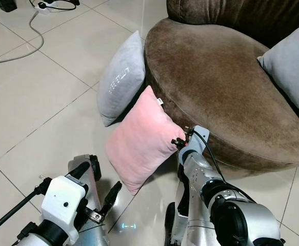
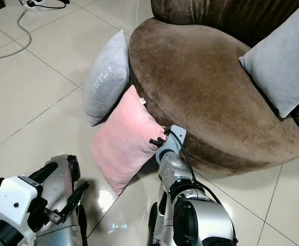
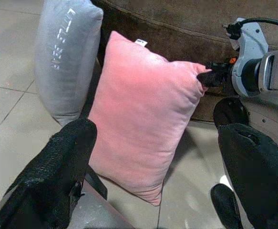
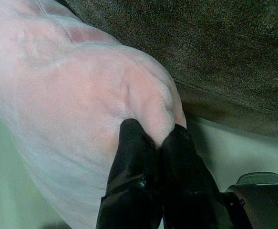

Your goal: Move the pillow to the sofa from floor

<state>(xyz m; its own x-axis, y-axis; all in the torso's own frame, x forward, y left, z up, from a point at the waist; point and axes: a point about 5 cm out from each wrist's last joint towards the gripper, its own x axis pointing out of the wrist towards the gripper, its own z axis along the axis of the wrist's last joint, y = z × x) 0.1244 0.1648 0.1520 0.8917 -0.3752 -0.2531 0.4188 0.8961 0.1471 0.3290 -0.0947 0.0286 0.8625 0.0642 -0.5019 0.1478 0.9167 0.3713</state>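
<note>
**Robot pinches pink pillow at sofa's edge**

The right gripper (image 4: 159, 143) is clenched on a corner of the pink pillow (image 1: 141, 141), its two black fingers (image 4: 129, 157) pressed together on a fold of fabric. The pillow stands tilted on the tiled floor (image 1: 46, 102), its upper edge leaning against the curved rim of the brown sofa (image 1: 216, 87). A grey pillow (image 1: 121, 79) stands just beside it, also propped on the sofa's side. Another grey cushion (image 1: 293, 64) lies on the seat's far side, leaving a broad stretch of brown seat. The left gripper (image 3: 153, 157) hovers released, fingers spread wide, near the pillow's lower edge. A white cable (image 1: 26, 36) trails across the tiles, well apart.
</note>
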